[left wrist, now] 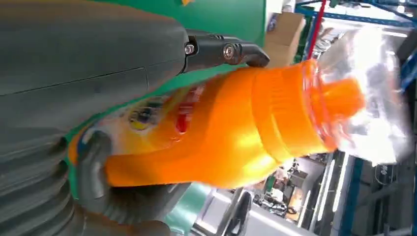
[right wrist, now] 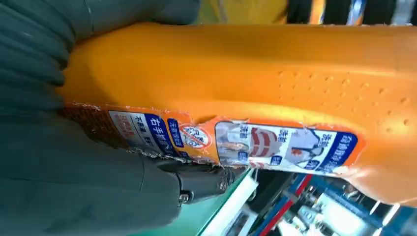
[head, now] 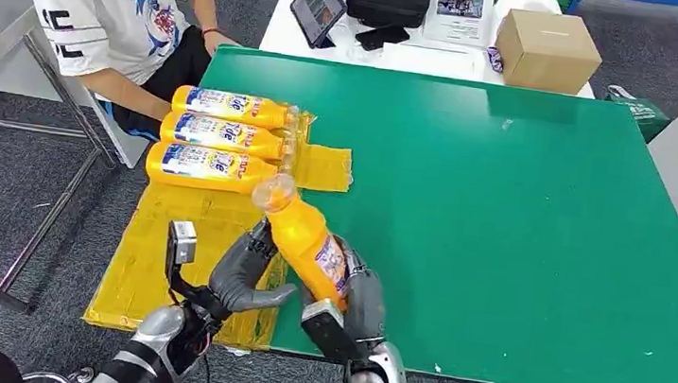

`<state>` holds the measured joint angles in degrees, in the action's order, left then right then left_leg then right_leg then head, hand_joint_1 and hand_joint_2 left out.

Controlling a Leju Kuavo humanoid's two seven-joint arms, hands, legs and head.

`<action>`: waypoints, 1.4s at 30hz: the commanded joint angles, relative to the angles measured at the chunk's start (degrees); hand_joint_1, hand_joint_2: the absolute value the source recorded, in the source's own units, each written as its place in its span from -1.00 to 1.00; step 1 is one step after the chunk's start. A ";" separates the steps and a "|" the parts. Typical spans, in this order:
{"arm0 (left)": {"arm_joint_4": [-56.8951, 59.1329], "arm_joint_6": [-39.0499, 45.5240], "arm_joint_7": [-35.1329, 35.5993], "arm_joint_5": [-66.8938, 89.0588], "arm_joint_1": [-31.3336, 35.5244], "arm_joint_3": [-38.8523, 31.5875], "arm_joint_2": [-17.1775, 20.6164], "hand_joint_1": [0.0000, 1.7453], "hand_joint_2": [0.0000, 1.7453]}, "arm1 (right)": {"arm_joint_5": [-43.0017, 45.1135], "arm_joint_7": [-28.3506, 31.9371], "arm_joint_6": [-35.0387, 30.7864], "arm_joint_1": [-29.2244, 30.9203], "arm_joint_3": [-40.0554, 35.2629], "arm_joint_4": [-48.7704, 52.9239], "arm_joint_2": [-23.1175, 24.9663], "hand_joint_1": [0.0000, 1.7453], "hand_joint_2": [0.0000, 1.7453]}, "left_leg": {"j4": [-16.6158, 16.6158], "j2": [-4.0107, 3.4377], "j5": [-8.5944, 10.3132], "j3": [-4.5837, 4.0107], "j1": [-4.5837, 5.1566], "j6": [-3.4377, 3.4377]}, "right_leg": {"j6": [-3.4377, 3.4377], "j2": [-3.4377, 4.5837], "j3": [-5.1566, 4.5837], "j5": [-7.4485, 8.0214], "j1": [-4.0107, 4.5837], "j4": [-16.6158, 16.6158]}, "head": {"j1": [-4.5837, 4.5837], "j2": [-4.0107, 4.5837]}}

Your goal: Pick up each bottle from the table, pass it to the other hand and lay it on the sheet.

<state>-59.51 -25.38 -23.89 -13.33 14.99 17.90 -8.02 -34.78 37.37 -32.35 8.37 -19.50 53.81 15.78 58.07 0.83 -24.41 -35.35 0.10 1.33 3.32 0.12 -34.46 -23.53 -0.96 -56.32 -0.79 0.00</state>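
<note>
An orange bottle (head: 307,238) is held above the near edge of the green desk (head: 522,220), tilted with its clear cap pointing toward the far left corner. The lower body of the bottle is gripped by the right hand (head: 358,293), whose fingers are wrapped round the labelled part, as is seen close up in the right wrist view (right wrist: 236,93). The left hand (head: 246,272) is placed against the bottle's left side, its fingers spread open; in the left wrist view a dark finger (left wrist: 226,51) is seen lying over the bottle (left wrist: 236,128). Three more orange bottles (head: 218,133) are laid side by side on the yellow sheet (head: 186,252) at the desk's left edge. A person (head: 112,6) is seated beyond that edge.
</note>
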 commanded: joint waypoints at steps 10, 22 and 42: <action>7.92 -1.51 1.73 -5.36 4.06 1.94 0.84 -1.00 1.00 | -2.44 -0.50 -0.40 4.29 -12.97 -15.56 1.53 1.00 1.00 | -0.01 -0.11 -0.11 0.23 -0.11 -0.09 | -0.14 0.01 0.24 -0.05 0.13 0.09 | 0.00 0.00; 3.97 -5.94 1.98 -13.69 1.60 -0.45 0.65 1.00 1.00 | -1.74 -2.34 2.23 5.28 -16.46 -20.47 2.12 1.00 1.00 | -0.01 -0.17 -0.03 0.08 -0.05 -0.04 | -0.07 0.01 0.04 -0.03 0.06 0.05 | 0.00 0.00; -1.36 -3.30 1.21 -9.33 -0.25 0.81 1.05 1.00 1.00 | -0.55 -6.39 1.55 8.27 -13.45 -13.99 1.71 -1.00 -1.00 | 0.04 -0.24 -0.04 0.07 -0.03 -0.04 | -0.13 0.05 -0.01 0.01 0.05 -0.01 | -0.02 0.00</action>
<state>-58.27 -29.18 -22.91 -23.36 13.61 16.48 -7.06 -35.21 34.14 -33.40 14.43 -32.48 39.47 17.75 58.07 0.59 -24.41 -35.31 0.10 1.33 3.26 0.21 -34.52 -23.49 -0.96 -56.31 -0.81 0.00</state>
